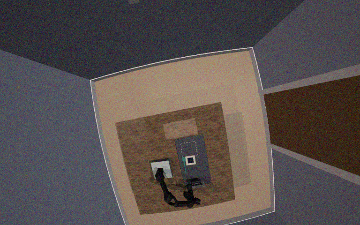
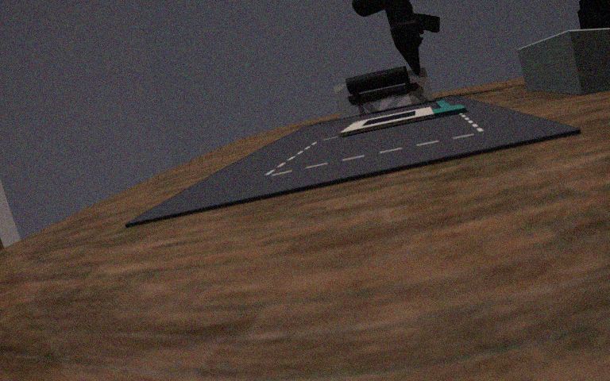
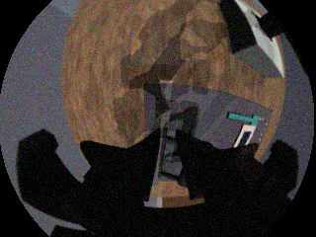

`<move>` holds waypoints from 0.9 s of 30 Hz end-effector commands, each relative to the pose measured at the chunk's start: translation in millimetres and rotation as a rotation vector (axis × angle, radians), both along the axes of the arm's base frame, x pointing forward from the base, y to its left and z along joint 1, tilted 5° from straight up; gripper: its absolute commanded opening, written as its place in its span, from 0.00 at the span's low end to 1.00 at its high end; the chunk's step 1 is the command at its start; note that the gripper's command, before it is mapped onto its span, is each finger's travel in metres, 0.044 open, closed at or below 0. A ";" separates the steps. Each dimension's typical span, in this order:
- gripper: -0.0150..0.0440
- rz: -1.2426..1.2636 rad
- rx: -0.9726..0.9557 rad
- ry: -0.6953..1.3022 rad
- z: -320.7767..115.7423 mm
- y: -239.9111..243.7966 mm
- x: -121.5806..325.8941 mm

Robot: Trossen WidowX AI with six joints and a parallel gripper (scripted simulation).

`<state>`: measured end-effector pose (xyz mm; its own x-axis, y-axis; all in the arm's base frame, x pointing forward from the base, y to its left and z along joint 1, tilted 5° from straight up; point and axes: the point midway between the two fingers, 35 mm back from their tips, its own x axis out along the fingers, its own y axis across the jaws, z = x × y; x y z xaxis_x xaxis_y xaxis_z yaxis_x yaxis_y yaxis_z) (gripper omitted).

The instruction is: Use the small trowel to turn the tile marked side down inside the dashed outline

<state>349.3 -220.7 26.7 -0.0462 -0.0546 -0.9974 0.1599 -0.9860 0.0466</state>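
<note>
- One tile (image 1: 190, 160) (image 2: 387, 121) (image 3: 245, 135) lies flat on the mat (image 1: 202, 153) (image 2: 215, 186) (image 3: 217, 101), its cream face with the dark square mark turned up; the flip is undone.
- The dashed outline (image 1: 181, 149) (image 2: 353, 158) is right next to it: from the top, the tile sits at the outline's edge nearest the arm, mostly or wholly outside; whether it crosses the line, I cannot tell.
- Beside the tile lies the teal trowel (image 1: 184, 165) (image 2: 449, 106) (image 3: 242, 118), T-shaped, its wide end against or just beside the tile and its thin handle running toward the arm's side of the mat.
- The gripper (image 1: 189, 186) (image 2: 418, 73) (image 3: 168, 132) hangs at the mat's near end, well apart from tile and trowel. Its fingers stand slightly apart, with nothing clearly clamped between them.
- Close under the fingertips, the exterior view shows a black bar-like object (image 1: 195, 182) (image 2: 376, 80); what it is, and whether the gripper touches it, I cannot tell.
- To one side on the brown worktop (image 1: 144, 138) (image 2: 314, 278) (image 3: 94, 64) stands a grey box with a pale top (image 1: 167, 172) (image 2: 550, 65) (image 3: 259, 56); part of the black arm (image 1: 165, 189) (image 2: 402, 26) shows over it from above.
</note>
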 end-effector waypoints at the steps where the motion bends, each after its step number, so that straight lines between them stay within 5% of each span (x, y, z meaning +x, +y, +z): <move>1: 0.42 0.001 -0.006 0.002 1.2 -11.2 1.2; 10: 0.42 0.001 -0.007 0.001 2.6 -32.0 4.5; 27: 0.42 -0.001 -0.002 -0.001 8.2 9.8 1.5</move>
<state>351.1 -227.9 31.5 -0.0471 -0.0554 -0.9974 0.1555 -0.9867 0.0475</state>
